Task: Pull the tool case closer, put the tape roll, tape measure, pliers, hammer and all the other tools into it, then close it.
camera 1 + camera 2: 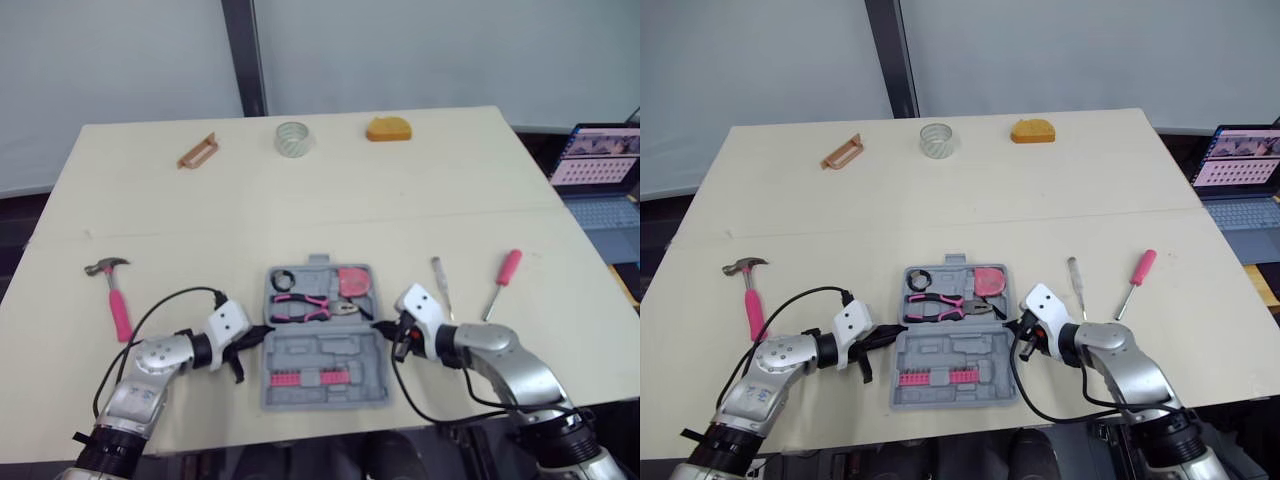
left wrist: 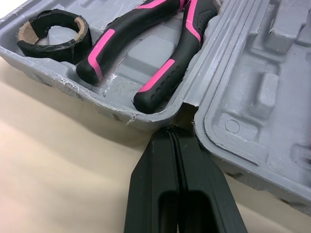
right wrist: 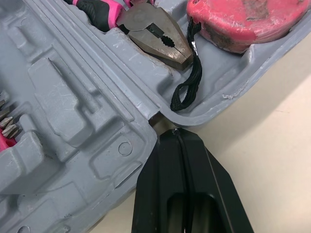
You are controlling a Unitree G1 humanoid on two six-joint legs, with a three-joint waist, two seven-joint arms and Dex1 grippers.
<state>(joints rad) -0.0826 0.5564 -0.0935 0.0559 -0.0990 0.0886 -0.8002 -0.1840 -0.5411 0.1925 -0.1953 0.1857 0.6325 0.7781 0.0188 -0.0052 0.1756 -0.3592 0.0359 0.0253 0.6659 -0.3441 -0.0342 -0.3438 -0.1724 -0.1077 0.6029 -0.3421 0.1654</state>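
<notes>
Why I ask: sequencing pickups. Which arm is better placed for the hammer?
Left. The hammer lies left of the tool case, the same side as the left pincer; the right pincer is at the case's opposite edge.

A beige table [image 1: 300,200] carries an open grey tool case [image 1: 322,357]. A hammer [image 1: 118,300] lies to its left. A pink screwdriver [image 1: 503,278] and a clear-handled screwdriver [image 1: 441,285] lie right.

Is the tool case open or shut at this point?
Open: the tool case lies flat with both halves spread, pliers and tape roll showing inside.
</notes>
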